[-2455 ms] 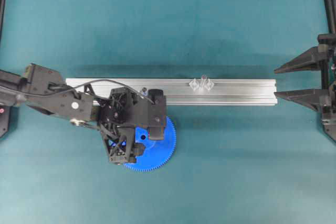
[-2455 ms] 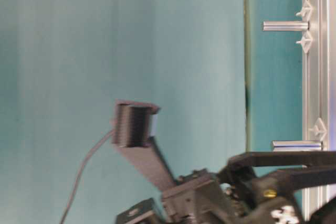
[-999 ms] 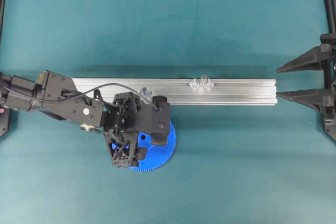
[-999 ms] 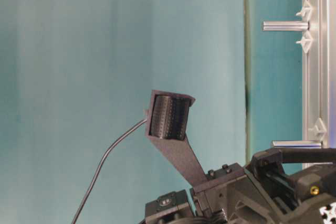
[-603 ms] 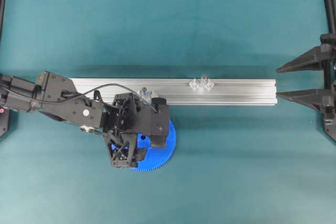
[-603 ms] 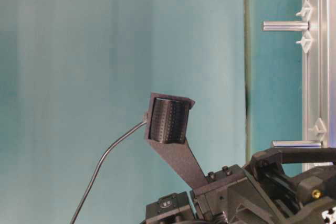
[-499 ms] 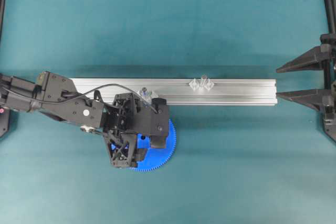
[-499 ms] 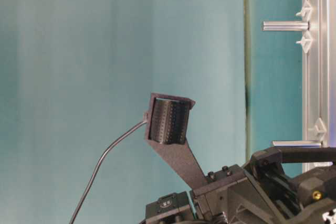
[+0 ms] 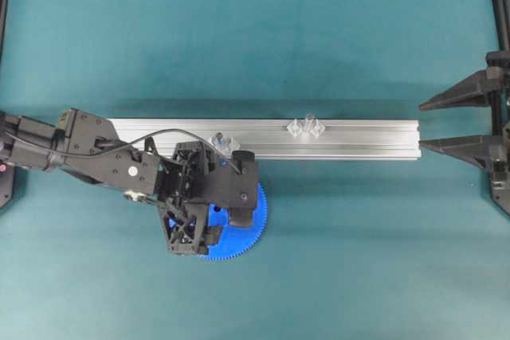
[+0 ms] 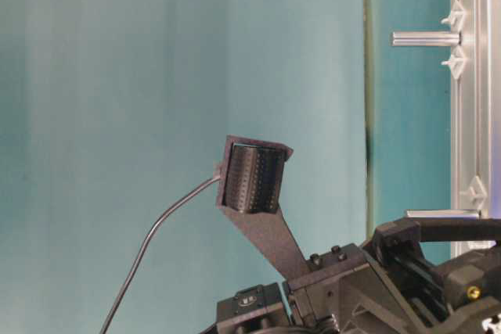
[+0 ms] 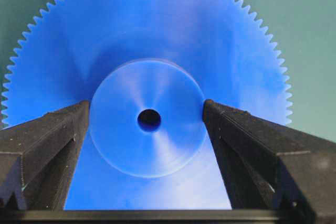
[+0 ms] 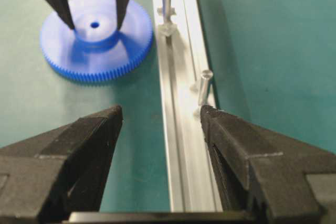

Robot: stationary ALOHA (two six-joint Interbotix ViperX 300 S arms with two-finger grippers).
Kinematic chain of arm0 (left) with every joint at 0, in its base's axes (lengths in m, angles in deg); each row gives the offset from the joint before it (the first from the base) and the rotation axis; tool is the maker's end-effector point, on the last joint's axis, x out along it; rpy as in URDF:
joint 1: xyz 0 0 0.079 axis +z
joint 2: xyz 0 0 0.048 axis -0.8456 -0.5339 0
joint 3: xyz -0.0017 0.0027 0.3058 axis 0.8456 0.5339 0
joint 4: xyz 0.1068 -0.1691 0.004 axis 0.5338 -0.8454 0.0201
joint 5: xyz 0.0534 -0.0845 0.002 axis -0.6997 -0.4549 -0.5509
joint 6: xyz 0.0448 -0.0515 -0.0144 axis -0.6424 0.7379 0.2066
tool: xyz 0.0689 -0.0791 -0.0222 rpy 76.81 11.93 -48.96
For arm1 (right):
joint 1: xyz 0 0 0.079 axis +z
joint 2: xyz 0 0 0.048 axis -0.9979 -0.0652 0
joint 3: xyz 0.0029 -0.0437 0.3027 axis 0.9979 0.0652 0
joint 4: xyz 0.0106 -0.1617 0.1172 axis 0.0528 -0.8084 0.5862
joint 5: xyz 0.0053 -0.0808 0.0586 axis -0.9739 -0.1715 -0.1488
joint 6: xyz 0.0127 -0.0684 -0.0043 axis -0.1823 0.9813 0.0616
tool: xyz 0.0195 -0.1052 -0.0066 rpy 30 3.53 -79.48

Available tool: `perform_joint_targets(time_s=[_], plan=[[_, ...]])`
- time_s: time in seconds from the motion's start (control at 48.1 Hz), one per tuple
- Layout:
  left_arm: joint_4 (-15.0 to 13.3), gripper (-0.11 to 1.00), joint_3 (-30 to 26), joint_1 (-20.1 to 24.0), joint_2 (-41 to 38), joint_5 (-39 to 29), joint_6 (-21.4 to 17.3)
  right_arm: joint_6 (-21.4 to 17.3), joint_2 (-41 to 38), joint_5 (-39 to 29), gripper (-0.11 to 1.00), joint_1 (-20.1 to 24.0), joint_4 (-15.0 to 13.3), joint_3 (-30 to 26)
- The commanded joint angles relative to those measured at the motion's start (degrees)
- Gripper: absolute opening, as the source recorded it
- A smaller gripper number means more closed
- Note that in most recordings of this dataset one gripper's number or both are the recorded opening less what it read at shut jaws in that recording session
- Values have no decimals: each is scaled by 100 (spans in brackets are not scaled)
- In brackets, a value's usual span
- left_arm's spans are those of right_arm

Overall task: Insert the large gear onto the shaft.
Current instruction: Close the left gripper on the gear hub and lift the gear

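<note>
Near the surface's front edge, left of middle: gear point(image 9: 239, 232) lying flat.
Left tool point(image 11: 149, 124) wide, fingers flanking the hub; right tool point(image 9: 422, 125) wide, apart; shaft point(image 9: 309, 121) on rail point(image 9: 351, 139).

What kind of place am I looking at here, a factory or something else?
Probably a robotics test bench, not a factory. A plain teal table holds only practice parts: a large blue gear and an aluminium rail with small upright pins. Two arms with open black grippers, left gripper and right gripper, work there.
</note>
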Motion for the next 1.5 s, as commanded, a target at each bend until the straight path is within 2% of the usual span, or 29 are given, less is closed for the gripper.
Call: perform_joint_targets(time_s=[0.0, 0.374, 0.645, 1.477], plan=[[9, 91, 26, -176, -18, -35, -26, -18, -35, 26, 69, -9, 0, -53], [18, 91, 18, -237, -62, -44, -35, -26, -35, 26, 69, 0, 9, -35], [18, 91, 53, -290, -62, -308, -44, -26, -35, 26, 69, -9, 9, -35], [18, 91, 9, -404, -255, -290, -18, -35, 26, 18, 69, -9, 9, -9]])
